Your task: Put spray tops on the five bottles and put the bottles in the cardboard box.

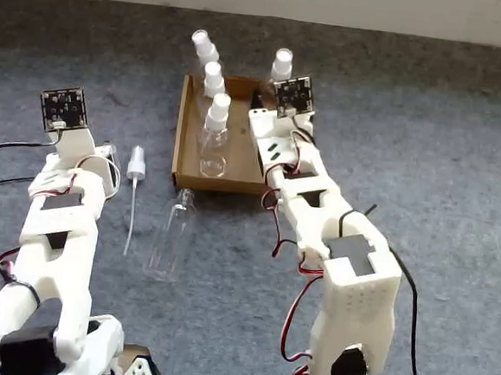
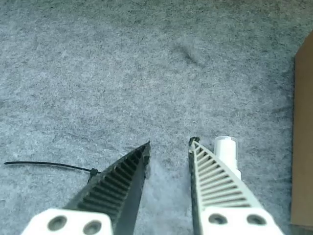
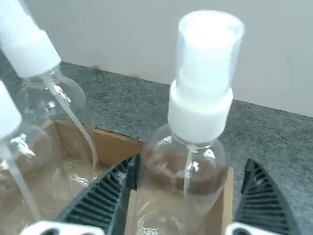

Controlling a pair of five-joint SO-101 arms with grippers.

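Right gripper (image 3: 191,161): fingers apart, straddling a capped bottle (image 3: 195,127) that stands upright in the far right corner of the cardboard box (image 1: 182,139). One finger is just beside the clear wall, the other apart from it. Right arm is stretched forward over the box's near right edge.

Three more capped bottles (image 1: 214,124) stand in a row along the box's left side.

Left gripper (image 2: 169,143): ribbed fingers apart with nothing between them, pointing down at the grey carpet (image 2: 98,73). The loose white spray top (image 2: 226,149) lies just outside the white finger. An uncapped clear bottle (image 1: 170,233) lies on its side between the arms, near the box front.
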